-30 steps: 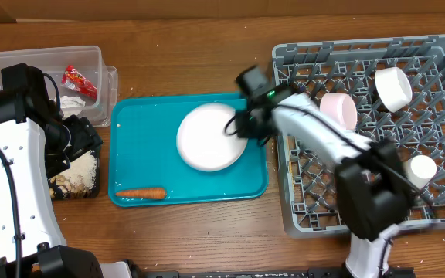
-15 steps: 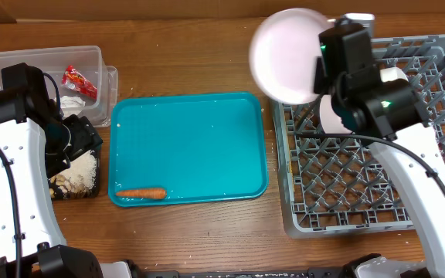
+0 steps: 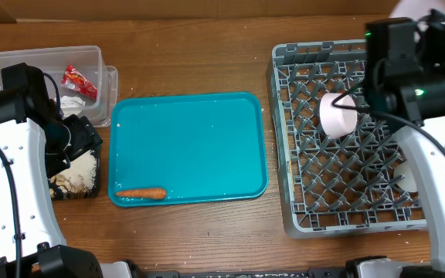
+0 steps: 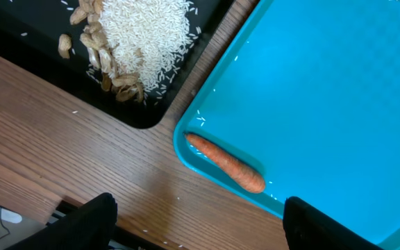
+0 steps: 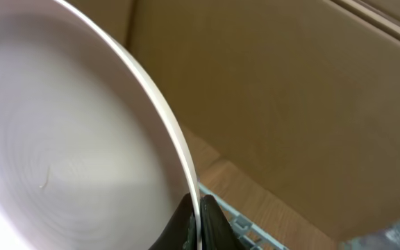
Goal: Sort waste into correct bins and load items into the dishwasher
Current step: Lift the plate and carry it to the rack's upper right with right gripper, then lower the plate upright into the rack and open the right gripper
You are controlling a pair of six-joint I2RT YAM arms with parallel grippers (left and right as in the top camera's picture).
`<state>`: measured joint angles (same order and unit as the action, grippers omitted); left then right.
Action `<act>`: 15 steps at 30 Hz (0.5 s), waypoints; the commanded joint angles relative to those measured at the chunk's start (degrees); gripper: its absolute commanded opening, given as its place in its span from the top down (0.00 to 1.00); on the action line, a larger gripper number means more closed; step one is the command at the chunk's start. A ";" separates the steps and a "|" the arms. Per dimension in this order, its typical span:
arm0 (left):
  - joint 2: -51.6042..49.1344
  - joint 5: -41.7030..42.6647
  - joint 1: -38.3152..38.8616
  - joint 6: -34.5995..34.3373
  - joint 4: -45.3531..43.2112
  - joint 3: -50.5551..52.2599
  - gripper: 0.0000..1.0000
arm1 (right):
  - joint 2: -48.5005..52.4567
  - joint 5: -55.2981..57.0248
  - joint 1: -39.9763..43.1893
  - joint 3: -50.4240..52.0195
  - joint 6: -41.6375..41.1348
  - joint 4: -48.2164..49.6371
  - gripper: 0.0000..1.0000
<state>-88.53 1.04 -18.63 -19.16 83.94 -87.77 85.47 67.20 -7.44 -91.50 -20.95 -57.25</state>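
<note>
Saw the right gripper (image 5: 198, 212) up high, its fingers pinched tight on the thin rim of the plate (image 5: 68, 153). Saw the plate tipped on edge there, filling the left of the wrist view, with brown cardboard (image 5: 290, 90) behind it. From above, caught only a bit of the plate (image 3: 406, 6) at the far right, just past the far edge of the rack (image 3: 307, 193).

Found one bowl (image 3: 334, 114) lying on its side among the pegs in the far half of the rack. Spotted something small and white, maybe the cup (image 3: 402, 179), by the right side of the rack, half hidden under the right arm.

Saw the left gripper (image 4: 200, 232) with its fingers spread wide and nothing between them, hanging over the left side of the table (image 4: 61, 160), by the black tray (image 4: 26, 28). Saw rice (image 4: 144, 28) and nuts (image 4: 120, 82) piled in the black tray, just left of the teal tray (image 3: 191, 139). Found the carrot (image 4: 226, 163) lying flat in the near left corner of the teal tray, close to the rim.

Found the wrapper (image 3: 78, 81) and the paper wad (image 3: 72, 102) in the tub (image 3: 22, 62) at the far left. Could not read any print on the wrapper: too small.
</note>
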 commanded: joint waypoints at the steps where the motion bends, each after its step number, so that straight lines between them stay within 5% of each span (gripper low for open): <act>1: 0.90 0.24 -0.09 -0.35 -0.22 0.42 0.21 | 0.79 0.59 2.91 3.80 -2.03 1.75 0.96; 15: 0.90 1.55 -0.09 -0.37 -1.60 0.42 0.21 | 4.35 -5.84 4.50 21.07 -4.55 6.62 0.96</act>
<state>-88.53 1.76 -18.63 -19.16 82.67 -87.72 89.58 62.92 -3.03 -72.55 -23.00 -50.92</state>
